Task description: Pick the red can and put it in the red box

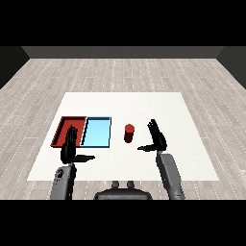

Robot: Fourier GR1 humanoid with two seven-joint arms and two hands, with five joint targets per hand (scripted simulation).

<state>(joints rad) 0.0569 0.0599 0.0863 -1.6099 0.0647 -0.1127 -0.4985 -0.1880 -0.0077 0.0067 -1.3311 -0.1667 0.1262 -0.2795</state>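
Both hands are open and hold nothing in the head view: the right hand (156, 137) has its fingers straight and its thumb spread toward the red can (129, 132), near it but not touching. The left hand (71, 146) is raised with straight fingers over the near edge of the red tray (62, 126). That can stands upright on the white table (144, 103), just right of the light blue tray (97, 131), which lies beside the red one.

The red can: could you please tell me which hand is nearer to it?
Right. The right hand is open just beside the red can, not touching; the left hand is farther off, over the red tray.
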